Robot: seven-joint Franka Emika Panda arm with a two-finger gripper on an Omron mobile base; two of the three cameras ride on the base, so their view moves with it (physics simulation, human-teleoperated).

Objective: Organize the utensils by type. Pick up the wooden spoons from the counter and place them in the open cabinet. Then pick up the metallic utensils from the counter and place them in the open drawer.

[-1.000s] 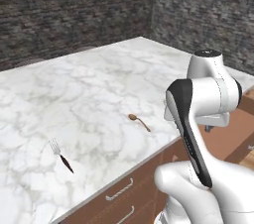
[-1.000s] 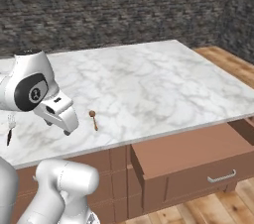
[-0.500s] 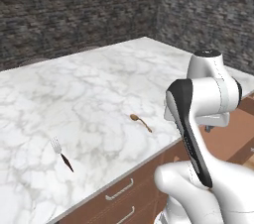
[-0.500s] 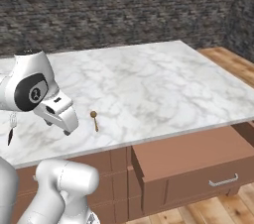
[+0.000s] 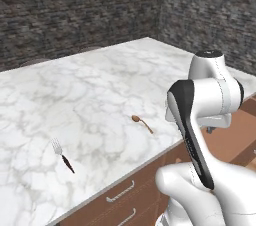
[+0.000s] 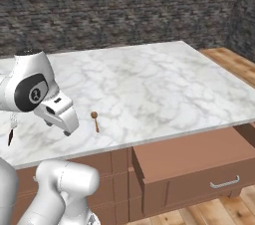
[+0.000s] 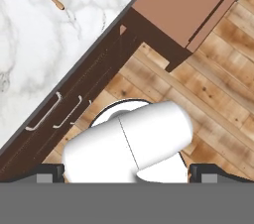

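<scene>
I see wide bare marble on the bench [image 5: 100,90] around the wooden spoon [image 5: 142,123] and the fork [image 5: 62,154], which lie well apart near the front edge, and the open drawer [image 6: 189,157] juts past that edge over the wood floor [image 7: 218,94].

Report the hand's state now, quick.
Hand: fingertips stand far apart at the bottom corners of the hand view, so open, holding nothing; wooden spoon and fork lie on the counter.
</scene>
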